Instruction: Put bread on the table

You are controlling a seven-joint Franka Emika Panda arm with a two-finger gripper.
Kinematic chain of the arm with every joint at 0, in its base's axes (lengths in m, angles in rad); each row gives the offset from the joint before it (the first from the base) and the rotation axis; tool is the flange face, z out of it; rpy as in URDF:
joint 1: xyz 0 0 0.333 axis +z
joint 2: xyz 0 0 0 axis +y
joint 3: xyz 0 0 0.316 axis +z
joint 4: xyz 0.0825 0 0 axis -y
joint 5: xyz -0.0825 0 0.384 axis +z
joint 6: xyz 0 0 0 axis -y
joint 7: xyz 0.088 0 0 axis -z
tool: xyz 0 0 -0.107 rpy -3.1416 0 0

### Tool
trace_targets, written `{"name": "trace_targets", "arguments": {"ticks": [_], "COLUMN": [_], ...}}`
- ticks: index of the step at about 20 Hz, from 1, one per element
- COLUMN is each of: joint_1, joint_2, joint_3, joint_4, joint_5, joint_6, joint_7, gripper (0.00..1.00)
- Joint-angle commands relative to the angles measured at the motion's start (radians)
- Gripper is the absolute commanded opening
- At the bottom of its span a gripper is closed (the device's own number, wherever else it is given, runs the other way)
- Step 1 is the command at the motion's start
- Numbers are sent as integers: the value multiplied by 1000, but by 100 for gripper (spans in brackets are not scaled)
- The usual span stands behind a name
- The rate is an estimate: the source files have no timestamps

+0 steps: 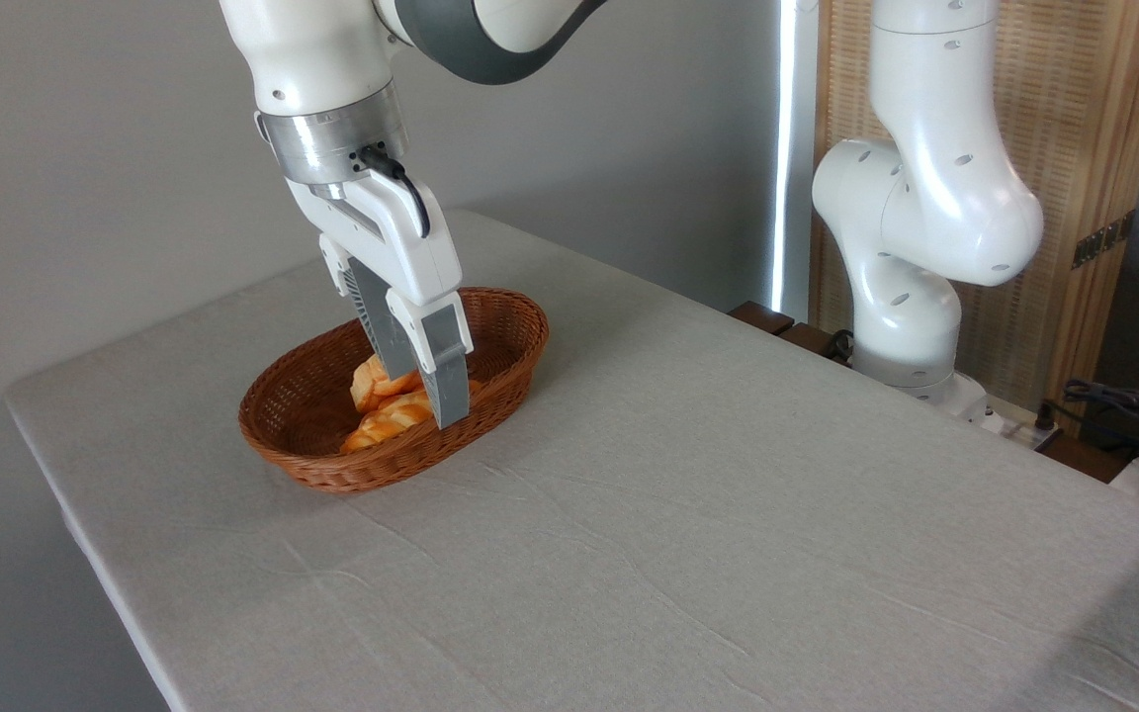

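My gripper (419, 388) hangs above the brown wicker basket (505, 361), fingers pointing down and tilted a little toward five o'clock. The two grey fingers (446, 371) stand wide apart, with golden bread showing between and behind them; whether they actually press on it I cannot tell. The round knotted bread (373, 380) sits at nine o'clock from my fingertips, in the middle of the basket. A longer orange loaf (382, 425) lies just beside it at seven o'clock, near the basket's front wall. The basket rests on the table (728, 514), toward its far left corner. The grey-beige cloth is wrinkled. My white arm's base (911, 326) stands at the table's far edge, at three o'clock.
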Motion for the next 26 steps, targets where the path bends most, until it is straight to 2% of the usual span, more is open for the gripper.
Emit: {"name": "trace_targets", "arguments": {"ticks": [1,4,7,9,12,14,15,18,19,23,26], "joint_1": [-9,-9,-17,-32,-58,-80,-87,-107,-124,-189,-213], "joint_2": [-26,-29,-29,-30,-43,-44,-47,-44,-44,-40,-37], "joint_3": [2,0,0,-1,-17,-26,-27,-34,-34,-32,-34], "joint_4": [-51,-67,-93,-132,-204,-226,-231,-243,-246,-258,-280], "joint_5": [-16,-24,-65,-88,-128,-148,-168,-278,-300,-314,-312], "joint_6": [41,55,70,132,248,268,271,306,317,348,360], "joint_7": [14,14,8,-12,-125,-150,-150,-171,-188,-239,-239], "gripper": [100,100,100,100,100,100,100,100,100,100,100]}}
